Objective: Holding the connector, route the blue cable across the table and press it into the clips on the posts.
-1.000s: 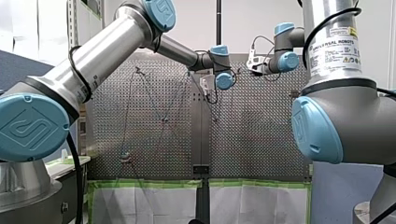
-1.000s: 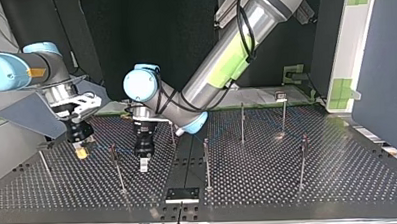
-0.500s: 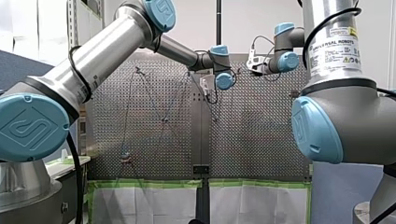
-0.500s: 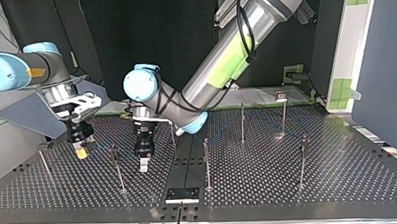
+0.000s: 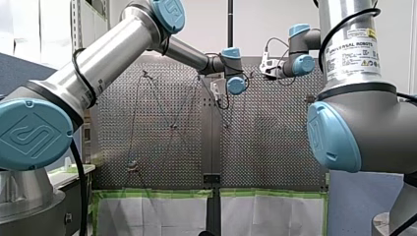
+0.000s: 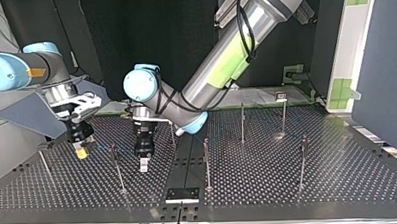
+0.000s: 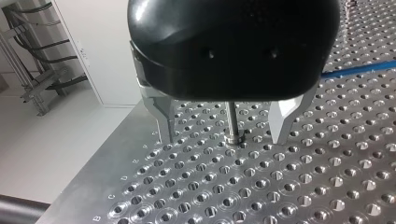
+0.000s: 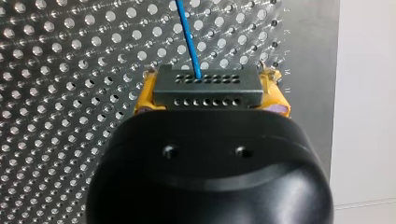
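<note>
In the right wrist view my right gripper (image 8: 211,86) is shut on the dark grey connector (image 8: 205,93), with a yellow pad on each side of it. The blue cable (image 8: 187,32) runs from the connector out over the perforated table. In the top view that gripper (image 6: 81,150) hangs at the left. My left gripper (image 6: 144,163) stands beside it, near a post (image 6: 117,167). Its metal fingers (image 7: 164,119) are open, with a thin post (image 7: 232,122) standing beyond them. A stretch of blue cable (image 7: 359,70) lies off to one side.
Several more thin posts stand on the table, such as one (image 6: 207,164) near the middle, one (image 6: 242,121) further back and one (image 6: 302,161) at the top view's right. A black bracket (image 6: 182,194) sits at the near edge.
</note>
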